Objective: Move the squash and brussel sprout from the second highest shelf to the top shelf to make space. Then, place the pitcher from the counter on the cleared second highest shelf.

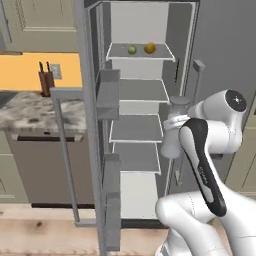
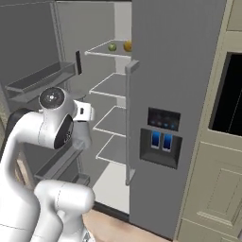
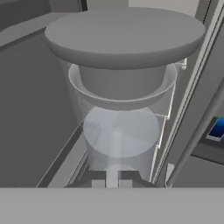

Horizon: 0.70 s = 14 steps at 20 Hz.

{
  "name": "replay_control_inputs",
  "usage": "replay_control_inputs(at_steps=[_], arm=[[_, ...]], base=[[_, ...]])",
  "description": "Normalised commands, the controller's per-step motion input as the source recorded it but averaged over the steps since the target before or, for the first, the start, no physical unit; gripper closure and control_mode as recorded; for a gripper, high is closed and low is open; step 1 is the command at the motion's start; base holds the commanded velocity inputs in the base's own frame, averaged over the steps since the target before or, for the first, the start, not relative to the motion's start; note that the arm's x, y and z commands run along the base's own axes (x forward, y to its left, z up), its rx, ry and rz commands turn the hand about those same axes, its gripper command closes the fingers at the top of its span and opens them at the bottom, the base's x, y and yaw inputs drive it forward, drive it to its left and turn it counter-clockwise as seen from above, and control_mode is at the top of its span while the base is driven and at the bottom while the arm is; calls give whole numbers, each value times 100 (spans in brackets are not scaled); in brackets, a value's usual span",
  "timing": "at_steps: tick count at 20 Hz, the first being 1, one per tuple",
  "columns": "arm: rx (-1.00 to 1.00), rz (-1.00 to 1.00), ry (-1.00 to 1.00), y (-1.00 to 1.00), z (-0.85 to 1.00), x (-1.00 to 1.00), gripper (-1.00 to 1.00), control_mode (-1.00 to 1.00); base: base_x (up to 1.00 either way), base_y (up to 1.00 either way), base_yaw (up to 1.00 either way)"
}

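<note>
Hand view: dark two-finger gripper (image 3: pixel 112 178) clamped narrow on the handle of the pale translucent cylindrical pitcher with the grey lid (image 3: pixel 120 87), carried upright, likely so nothing tips. Held in front of the open fridge, level with the bare pale-grey second highest shelf (image 1: pixel 141 90). Above, yellow-orange squash (image 1: pixel 150 48) and green brussel sprout (image 1: pixel 132 50) already on the thin top shelf (image 1: pixel 120 54). Grey door bins (image 1: pixel 107 92) close beside the route.
</note>
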Motion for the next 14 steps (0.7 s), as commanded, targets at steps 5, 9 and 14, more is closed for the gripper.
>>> replay_control_inputs(at_steps=[5, 9, 14], arm=[[0, 0, 0, 0, 0, 0, 100, 100], [0, 0, 0, 0, 0, 0, 100, 100], [0, 0, 0, 0, 0, 0, 100, 100]], base=[[58, -2, 0], [60, 0, 0], [56, 3, 0]])
